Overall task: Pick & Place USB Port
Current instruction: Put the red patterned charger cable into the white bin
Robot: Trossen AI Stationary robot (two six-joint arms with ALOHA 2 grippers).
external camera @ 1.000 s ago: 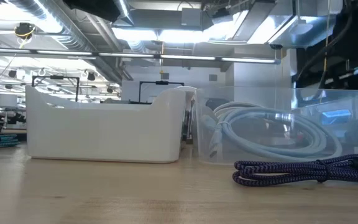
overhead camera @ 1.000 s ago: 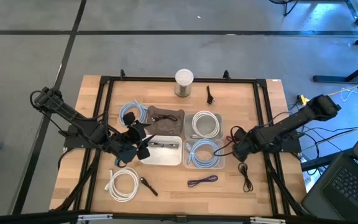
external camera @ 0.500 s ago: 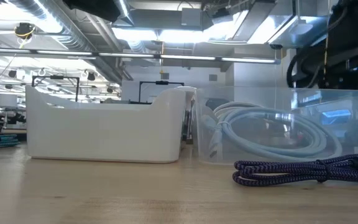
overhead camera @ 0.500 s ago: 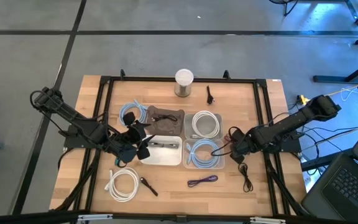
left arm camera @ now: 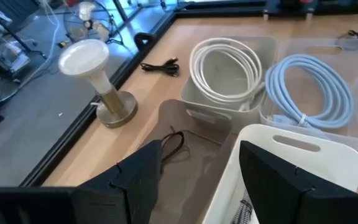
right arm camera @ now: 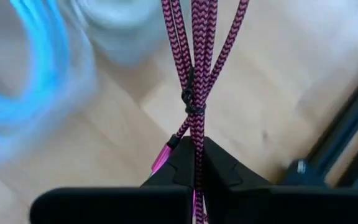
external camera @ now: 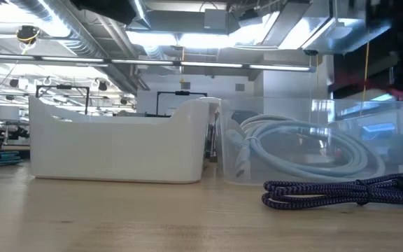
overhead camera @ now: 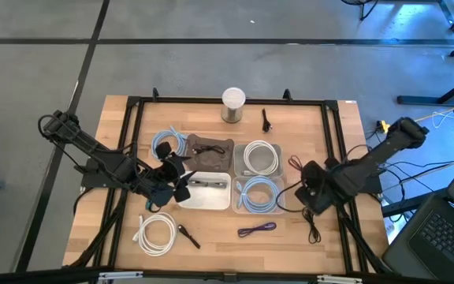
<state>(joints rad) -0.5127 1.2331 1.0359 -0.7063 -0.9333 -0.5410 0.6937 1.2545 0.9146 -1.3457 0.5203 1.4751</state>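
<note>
The USB cable is a pink-and-black braided bundle (right arm camera: pixel 194 74) bound by a small tie (right arm camera: pixel 191 102). My right gripper (right arm camera: pixel 194 163) is shut on it beside the clear bin of blue cable (overhead camera: pixel 258 194), at the table's right. In the high view only a red bit of cable (overhead camera: pixel 293 163) sticks out past that gripper (overhead camera: pixel 306 185). My left gripper (left arm camera: pixel 207 180) hangs open over the white bin (left arm camera: pixel 291 155) and the brown bin (left arm camera: pixel 185 143), left of centre (overhead camera: pixel 176 181), with nothing between its fingers. My right gripper pinches several strands of the cable bundle (right arm camera: pixel 195 144) between its two fingertips, just short of the tie. A pink plug (right arm camera: pixel 161 163) lies beside one finger (right arm camera: pixel 179 165). The strands run straight out ahead of the fingers, along them, above the wooden table.
The middle holds clear bins of white cable (overhead camera: pixel 260 158) and blue cable (overhead camera: pixel 166 145). A white-topped lamp (overhead camera: pixel 233 104) and a black cable (overhead camera: pixel 266 120) lie at the far edge. Near the front lie a purple cable (overhead camera: pixel 257 229), a black cable (overhead camera: pixel 312 225) and a white coil (overhead camera: pixel 156 233).
My right gripper has gone a little toward the table's far side and up, taking the pink cable off the table beside the blue-cable bin. The cable now sticks out on the gripper's far side.
</note>
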